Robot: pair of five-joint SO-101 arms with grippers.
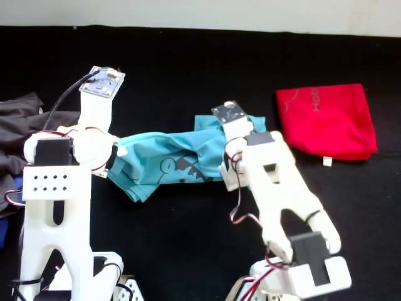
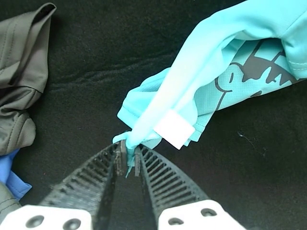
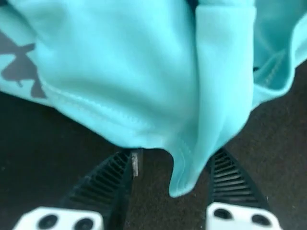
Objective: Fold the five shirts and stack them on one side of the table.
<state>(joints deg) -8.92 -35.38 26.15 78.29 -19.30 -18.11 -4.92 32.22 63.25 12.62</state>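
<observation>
The left gripper (image 2: 128,160) is clamped tight on a bunched edge of the teal shirt (image 1: 169,163), just beside a white tag (image 2: 172,128) sewn at the hem. The shirt stretches in a crumpled band across the middle of the black table (image 1: 188,251) between the two arms, its dark printed design facing up. The right gripper (image 3: 172,175) is at the shirt's other end with its jaws spread wide; a fold of the teal cloth hangs down between them without being pinched. A red shirt (image 1: 326,122) lies folded flat at the right side of the table, well apart from the teal one. A grey shirt (image 2: 19,72) lies rumpled at the left edge, with a bit of blue cloth (image 2: 12,179) just beside it.
</observation>
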